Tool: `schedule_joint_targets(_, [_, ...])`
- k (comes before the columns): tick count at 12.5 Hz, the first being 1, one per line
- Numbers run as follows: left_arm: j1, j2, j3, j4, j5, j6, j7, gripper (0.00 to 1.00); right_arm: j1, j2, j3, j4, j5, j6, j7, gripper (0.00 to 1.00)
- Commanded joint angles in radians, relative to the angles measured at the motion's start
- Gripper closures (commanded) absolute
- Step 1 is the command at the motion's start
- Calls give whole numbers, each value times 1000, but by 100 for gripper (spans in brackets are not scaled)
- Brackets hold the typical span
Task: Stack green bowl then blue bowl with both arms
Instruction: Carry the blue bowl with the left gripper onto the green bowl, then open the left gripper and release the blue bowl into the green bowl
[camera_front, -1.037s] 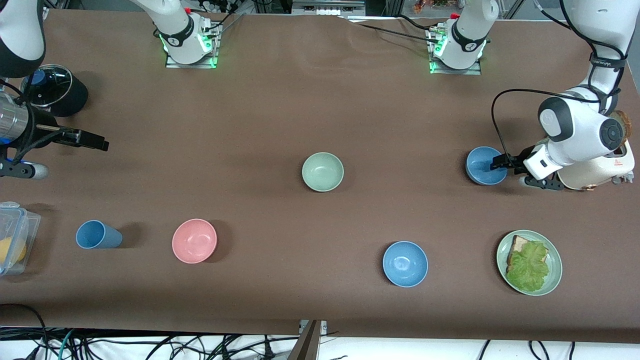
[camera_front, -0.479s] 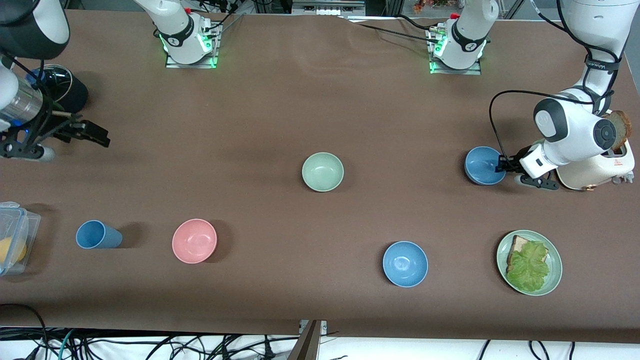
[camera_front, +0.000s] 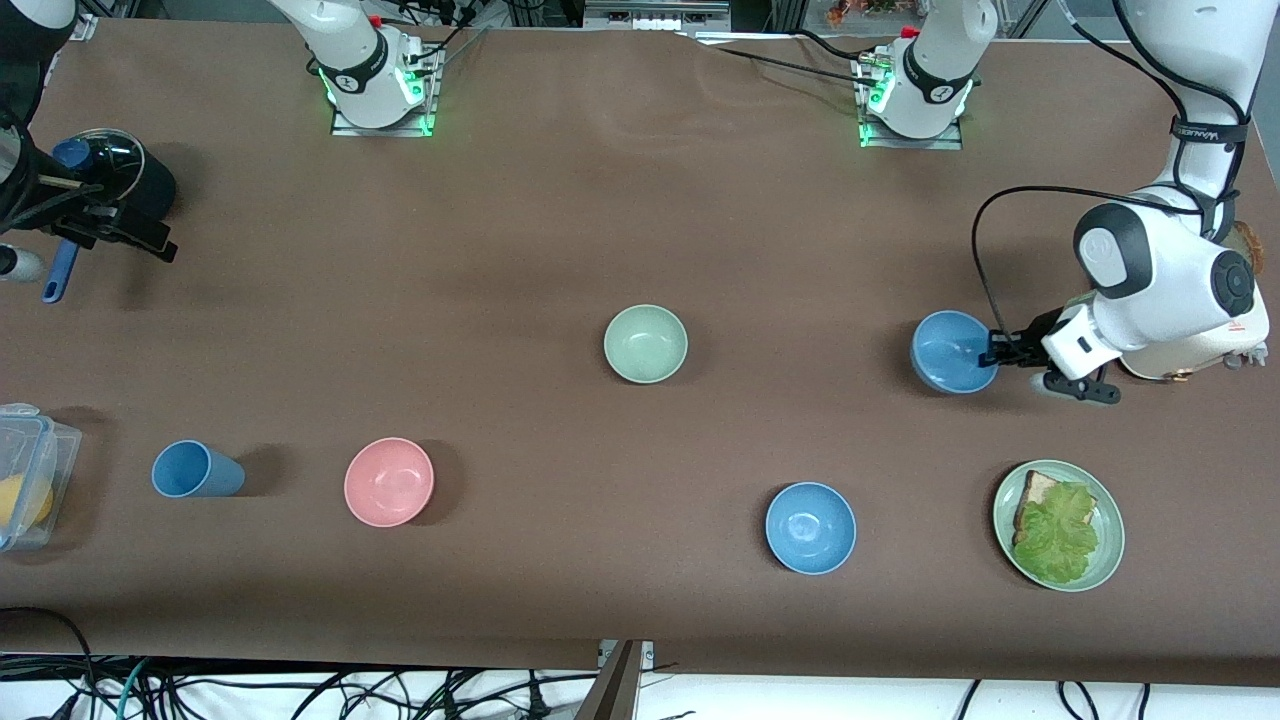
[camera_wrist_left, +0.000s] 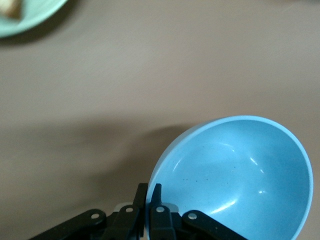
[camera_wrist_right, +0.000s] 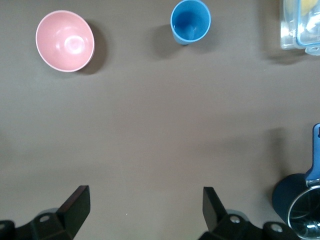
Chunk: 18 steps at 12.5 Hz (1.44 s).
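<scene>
Blue bowl hangs pinched by its rim in the left gripper, tilted, over the table toward the left arm's end from the green bowl. Carry it level, centre over green bowl, lower w/o knocking. Both are smooth thin plastic, round. Right gripper waits spread wide, empty, by the black pot.

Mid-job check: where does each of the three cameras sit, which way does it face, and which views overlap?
Front view: high across the table, facing both arm bases; shows the left gripper pinching the blue bowl, and the green bowl.
Left wrist view: on the left wrist, looking down at that blue bowl with fingers shut on its rim.
Right wrist view: on the right wrist, looking down past open fingers at the pink bowl and blue cup.
Shared: front and left wrist views both show the held bowl.
</scene>
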Motion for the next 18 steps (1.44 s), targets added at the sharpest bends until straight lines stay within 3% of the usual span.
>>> schedule_joint_targets(1, [-184,0,6,98,-20,-57,-251,100,-9,5,23,35,-8,-17,-9,0])
schedule_joint_targets(6, [-523,87,7,248,-20,-49,-733,100,-11,31,20,77,0,-19,-12,1])
schedule_joint_targets(9, [-641,173,9,350,-14,-48,-922,100,-14,31,14,74,18,-20,-10,1])
schedule_joint_targets(12, [-721,242,12,391,-8,-13,-1003,100,-20,31,11,72,36,-22,-9,1])
schedule_joint_targets(17, [-752,291,14,388,-5,47,-1008,100,-20,33,13,72,36,-22,-9,1])
schedule_joint_targets(18, [-754,296,14,388,-6,47,-1008,74,-18,33,13,72,36,-22,-9,1])
